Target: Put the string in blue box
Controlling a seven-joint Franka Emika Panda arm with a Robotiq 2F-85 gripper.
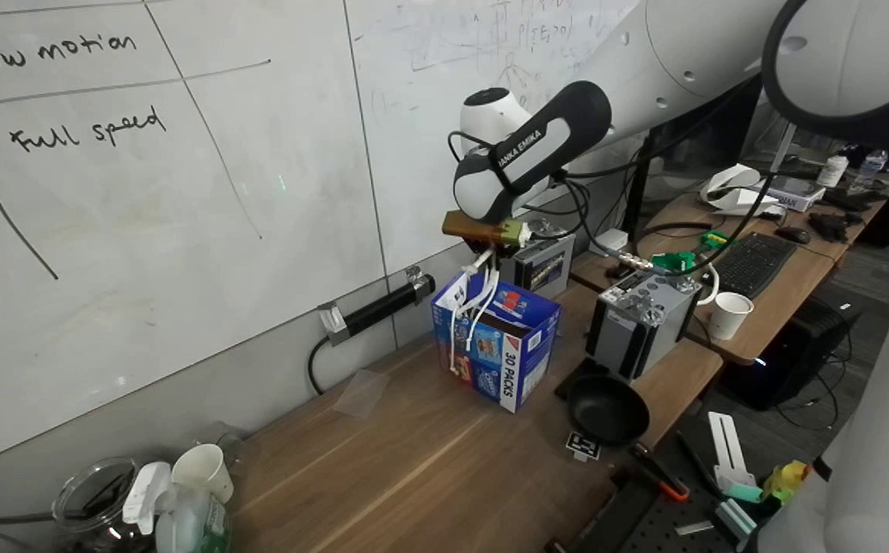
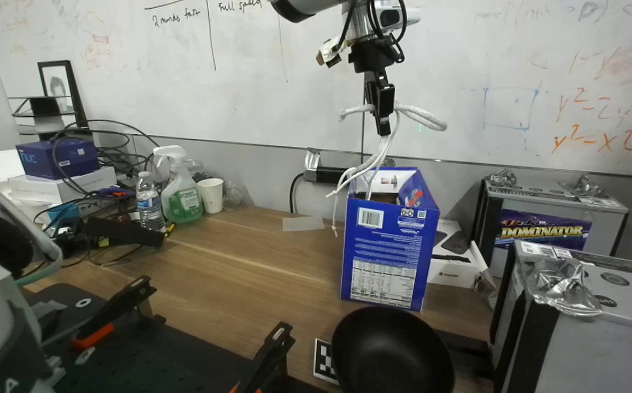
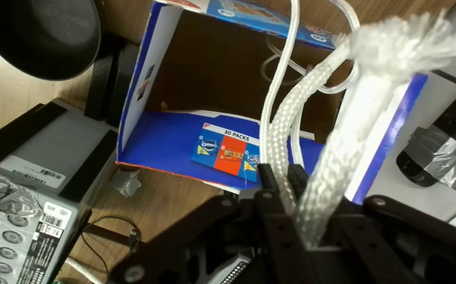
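Currently, in an exterior view, the gripper (image 2: 384,130) clenches the white string (image 2: 383,148) above the blue box (image 2: 387,248). Some of the string hangs outside the box; another strand drops behind the box's near edge, its lower end hidden. How deep the loops reach inside the box's dark mouth is hard to make out. Near the box, the black pan (image 3: 60,37) is cut off by the wrist view's edge.

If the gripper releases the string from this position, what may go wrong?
Some of the string hangs outside the blue box in both exterior views, so after release it may slide down beside the box. A loop also sticks out sideways from the gripper, and it might drop outside too.
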